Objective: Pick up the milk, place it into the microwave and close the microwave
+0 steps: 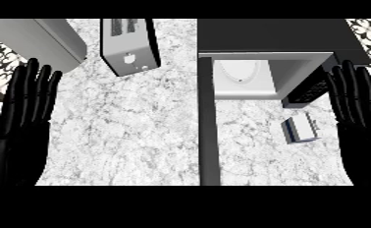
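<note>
On the marbled counter [130, 133], the milk [301, 128] lies just before the open microwave [268, 70], beside its swung-out door [207, 124]. The left hand [27, 104] and right hand [354, 104] rest at the edges, fingers straight, holding nothing.

Small white-and-blue milk carton [301, 128] lying on the marble counter just before the open microwave [264, 77], door [207, 124] swung wide.

A single head view is given, aimed steeply down at the white marbled tabletop [123, 124] from above. The scene is seen from fairly close, and the lower edge of the view is entered by the forearms at both sides.
</note>
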`<state>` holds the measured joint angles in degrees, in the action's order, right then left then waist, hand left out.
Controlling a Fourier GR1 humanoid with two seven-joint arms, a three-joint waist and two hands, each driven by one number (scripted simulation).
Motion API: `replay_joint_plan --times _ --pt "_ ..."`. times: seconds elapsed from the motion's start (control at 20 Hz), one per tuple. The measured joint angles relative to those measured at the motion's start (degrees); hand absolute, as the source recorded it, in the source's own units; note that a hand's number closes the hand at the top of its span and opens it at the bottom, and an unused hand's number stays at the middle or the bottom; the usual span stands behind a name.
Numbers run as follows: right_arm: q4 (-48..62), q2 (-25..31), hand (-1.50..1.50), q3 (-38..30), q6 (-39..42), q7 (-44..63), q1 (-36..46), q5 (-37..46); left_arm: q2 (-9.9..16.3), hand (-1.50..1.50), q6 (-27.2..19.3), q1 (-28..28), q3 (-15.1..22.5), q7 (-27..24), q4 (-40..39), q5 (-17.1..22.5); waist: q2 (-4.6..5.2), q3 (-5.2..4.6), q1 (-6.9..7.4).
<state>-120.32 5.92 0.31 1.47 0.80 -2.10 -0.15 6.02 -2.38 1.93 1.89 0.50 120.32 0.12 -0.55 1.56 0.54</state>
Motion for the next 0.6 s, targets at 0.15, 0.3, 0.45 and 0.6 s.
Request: replay_joint_plan --times 0.15,0.3,0.45,0.6 --pt "-0.21 1.39 -1.50 -3.08 1.85 -1.72 -1.61 -2.72 -0.51 -1.50 0.15 0.23 1.35 -0.11 0.10 -0.96 0.27 -0.81 -0.41" --pt "-1.03 3.72 -1.50 -8.03 4.40 -3.11 -4.15 -6.35 -1.48 -1.50 0.15 0.24 3.64 1.03 0.79 -1.77 0.36 -1.20 -0.73" --pt "-1.56 5.07 -1.50 -10.12 7.26 -1.47 -7.61 -10.93 -3.76 -1.50 -1.20 3.77 4.82 2.43 1.71 3.87 0.33 -1.39 -0.93" --pt "-0.54 5.51 -1.50 -11.97 9.85 -2.31 -10.54 -13.43 -4.88 -1.50 -1.49 7.86 6.69 0.65 2.08 6.59 0.38 -1.47 -0.78"
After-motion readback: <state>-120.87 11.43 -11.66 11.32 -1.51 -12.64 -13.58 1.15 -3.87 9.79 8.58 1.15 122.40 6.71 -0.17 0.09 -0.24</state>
